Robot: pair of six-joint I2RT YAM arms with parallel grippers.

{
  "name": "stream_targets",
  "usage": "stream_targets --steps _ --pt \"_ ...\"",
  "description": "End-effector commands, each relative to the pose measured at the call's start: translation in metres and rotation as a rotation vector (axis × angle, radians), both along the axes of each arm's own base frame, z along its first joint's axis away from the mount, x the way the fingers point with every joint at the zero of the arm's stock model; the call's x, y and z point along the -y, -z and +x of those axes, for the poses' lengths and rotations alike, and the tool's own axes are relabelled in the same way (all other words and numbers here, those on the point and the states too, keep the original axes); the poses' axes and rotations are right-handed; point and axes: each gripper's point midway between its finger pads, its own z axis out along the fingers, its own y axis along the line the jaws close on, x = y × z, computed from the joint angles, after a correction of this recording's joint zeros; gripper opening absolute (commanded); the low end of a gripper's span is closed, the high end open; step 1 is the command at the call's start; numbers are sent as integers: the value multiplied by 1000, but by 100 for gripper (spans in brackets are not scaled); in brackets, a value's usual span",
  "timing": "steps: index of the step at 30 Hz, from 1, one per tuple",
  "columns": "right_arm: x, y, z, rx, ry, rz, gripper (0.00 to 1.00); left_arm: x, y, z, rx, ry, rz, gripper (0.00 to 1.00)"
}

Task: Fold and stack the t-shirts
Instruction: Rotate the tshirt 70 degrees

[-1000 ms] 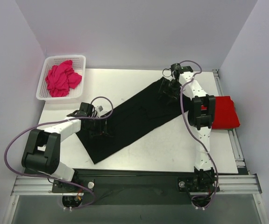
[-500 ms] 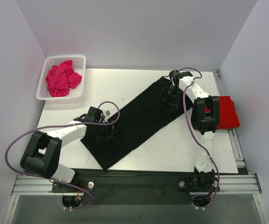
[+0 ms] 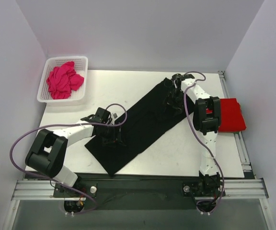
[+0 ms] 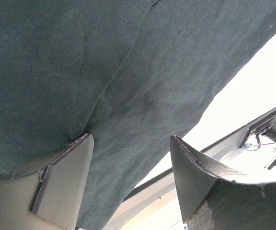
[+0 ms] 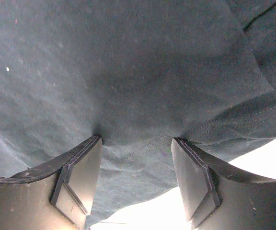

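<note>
The black t-shirt point(image 3: 138, 124) lies flat as a long strip running diagonally from near left to far right on the table. My left gripper point(image 3: 113, 137) is open and pressed down on the strip's near-left part. In the left wrist view point(image 4: 131, 139) the cloth point(image 4: 128, 72) spans the spread jaws. My right gripper point(image 3: 174, 99) is open and pressed on the far-right end. In the right wrist view point(image 5: 137, 140) a stitched hem point(image 5: 143, 148) lies between the fingers. The red t-shirt point(image 3: 231, 115) lies folded at the right edge. The magenta-pink t-shirt point(image 3: 63, 81) is crumpled in the basket.
The white mesh basket point(image 3: 49, 64) stands off the table's far-left corner. The white table point(image 3: 186, 148) shows bare in front of the right end of the black shirt. Purple cables loop beside both arms. Grey walls close in the sides and back.
Both grippers have slid with the black t-shirt under them. The left one moved right and nearer, the right one slightly nearer. The shirt's near corner has shifted right towards the front edge.
</note>
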Motion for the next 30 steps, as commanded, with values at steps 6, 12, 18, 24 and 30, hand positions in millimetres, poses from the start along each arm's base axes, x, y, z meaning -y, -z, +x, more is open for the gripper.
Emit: stream_targets --steps 6,12,18,24,30 --pt "-3 19 30 -20 57 -31 60 17 -5 13 -15 -1 -27 76" --pt "-17 14 66 45 112 30 60 34 6 10 -44 11 -17 76" --pt "-23 10 96 114 175 95 61 60 3 23 -32 -26 -37 76" --pt "-15 2 112 173 224 97 62 95 5 32 -47 -22 -72 76" --pt "-3 -10 122 220 242 97 63 125 4 22 -67 -11 -65 77"
